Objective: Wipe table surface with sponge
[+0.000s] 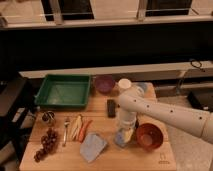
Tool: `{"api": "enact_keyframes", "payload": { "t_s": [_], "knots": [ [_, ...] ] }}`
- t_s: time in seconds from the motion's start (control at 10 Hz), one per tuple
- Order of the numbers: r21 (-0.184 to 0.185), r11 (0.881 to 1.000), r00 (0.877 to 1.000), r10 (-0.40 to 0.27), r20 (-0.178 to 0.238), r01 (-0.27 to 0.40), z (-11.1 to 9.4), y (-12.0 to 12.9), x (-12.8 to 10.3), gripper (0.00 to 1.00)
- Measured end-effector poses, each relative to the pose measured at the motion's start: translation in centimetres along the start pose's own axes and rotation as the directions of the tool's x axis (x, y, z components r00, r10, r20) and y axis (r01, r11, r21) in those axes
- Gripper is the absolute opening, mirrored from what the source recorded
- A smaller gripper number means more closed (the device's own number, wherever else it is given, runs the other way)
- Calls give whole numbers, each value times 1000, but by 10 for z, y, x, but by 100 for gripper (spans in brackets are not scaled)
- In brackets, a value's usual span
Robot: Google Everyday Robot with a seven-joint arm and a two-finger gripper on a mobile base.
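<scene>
The light-wood table surface [107, 157] fills the lower middle of the camera view, with a small dark mark [162, 161] near its front right corner. The sponge [121, 139], a small light blue block with a pale yellow part, lies on the table between the blue-grey cloth and the red-brown bowl. My white arm comes in from the right and bends down. My gripper [124, 131] points down right over the sponge and touches or nearly touches its top.
A green tray [62, 91] stands at the back left. A purple bowl [105, 83] and a white cup [124, 83] are at the back. A dark flat object [111, 107], a red-brown bowl [149, 137], a blue-grey cloth [93, 146], vegetable sticks [80, 129], a spoon [66, 131], grapes [46, 145] and a small tin [48, 118] lie around.
</scene>
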State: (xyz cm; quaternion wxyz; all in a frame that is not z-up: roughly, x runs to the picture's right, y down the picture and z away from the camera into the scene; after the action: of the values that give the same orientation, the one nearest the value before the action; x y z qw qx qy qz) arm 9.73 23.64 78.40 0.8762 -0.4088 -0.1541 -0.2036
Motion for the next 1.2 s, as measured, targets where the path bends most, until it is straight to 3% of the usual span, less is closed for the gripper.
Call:
{"api": "enact_keyframes", "payload": {
  "t_s": [0.2, 0.7, 1.2],
  "knots": [
    [4, 1000, 999, -31, -10, 31, -2, -18, -1, 0],
    [38, 993, 993, -112, 30, 111, 4, -50, -32, 0],
    [11, 995, 992, -95, 78, 95, 20, -17, -48, 0]
  ]
}}
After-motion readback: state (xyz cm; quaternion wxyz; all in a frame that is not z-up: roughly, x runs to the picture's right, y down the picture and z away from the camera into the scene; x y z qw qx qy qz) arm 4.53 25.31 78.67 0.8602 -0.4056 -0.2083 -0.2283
